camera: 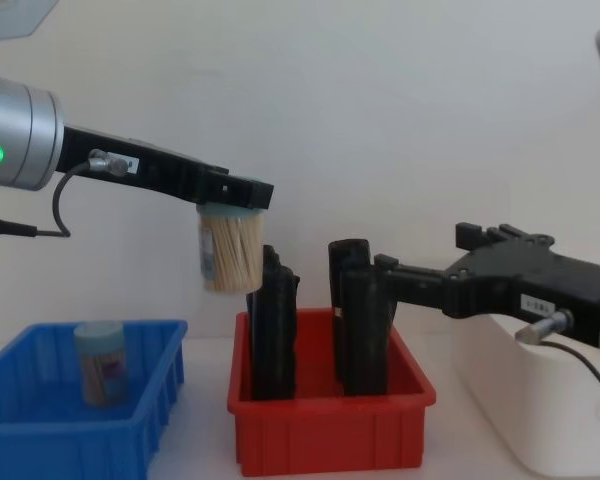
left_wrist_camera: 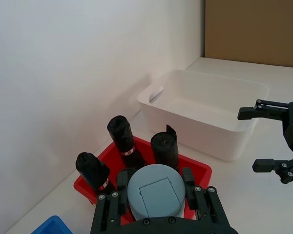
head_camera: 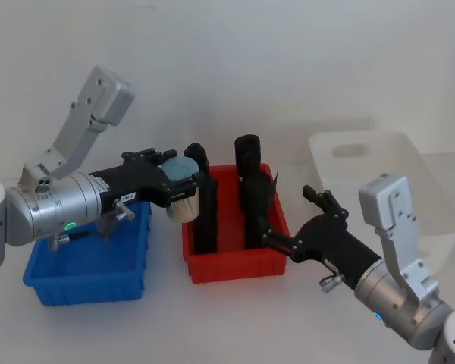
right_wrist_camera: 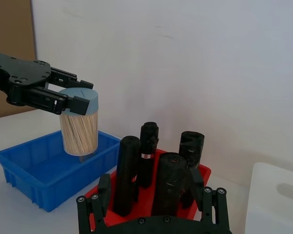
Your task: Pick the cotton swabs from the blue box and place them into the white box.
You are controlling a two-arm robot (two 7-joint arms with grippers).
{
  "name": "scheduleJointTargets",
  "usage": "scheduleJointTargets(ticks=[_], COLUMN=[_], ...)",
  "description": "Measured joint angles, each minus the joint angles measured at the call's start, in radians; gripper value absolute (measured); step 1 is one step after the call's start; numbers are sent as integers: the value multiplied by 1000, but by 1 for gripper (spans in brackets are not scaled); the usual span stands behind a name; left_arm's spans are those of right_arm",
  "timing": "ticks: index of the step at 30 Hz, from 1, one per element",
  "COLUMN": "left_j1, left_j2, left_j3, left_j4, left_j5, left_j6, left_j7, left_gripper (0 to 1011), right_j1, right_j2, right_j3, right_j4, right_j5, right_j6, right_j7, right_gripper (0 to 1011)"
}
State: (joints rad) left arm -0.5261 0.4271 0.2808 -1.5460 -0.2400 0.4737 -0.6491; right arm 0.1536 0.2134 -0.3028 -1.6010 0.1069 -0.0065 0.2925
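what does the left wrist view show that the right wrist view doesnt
Left wrist view alone: the jar of cotton swabs seen from above, teal lid up, gripped by the left hand; the white box with its open inside; the right hand open near it.
Right wrist view alone: the jar's clear side packed with swabs, held up in the air, and most of the blue box.
Both: the held jar and the red bin with black rolls standing in it.
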Motion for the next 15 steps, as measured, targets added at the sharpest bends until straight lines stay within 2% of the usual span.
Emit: scheduleJointTargets(ticks=[7,15], left_j1=[0,0], left_j2=[0,0], left_j3=[0,0], left_j4=[0,0], left_j5=[0,0], left_j6=[0,0], left_j7=[-1,-1], left_gripper=[670,670], right_j1=[43,97], right_j2=[-26,-59], right_j3=[-11,-25], right_j4=[49,112], right_j5=[-17,-21], right_j6=[-9,-23], right_j7=[42,117], right_gripper=[1001,1001])
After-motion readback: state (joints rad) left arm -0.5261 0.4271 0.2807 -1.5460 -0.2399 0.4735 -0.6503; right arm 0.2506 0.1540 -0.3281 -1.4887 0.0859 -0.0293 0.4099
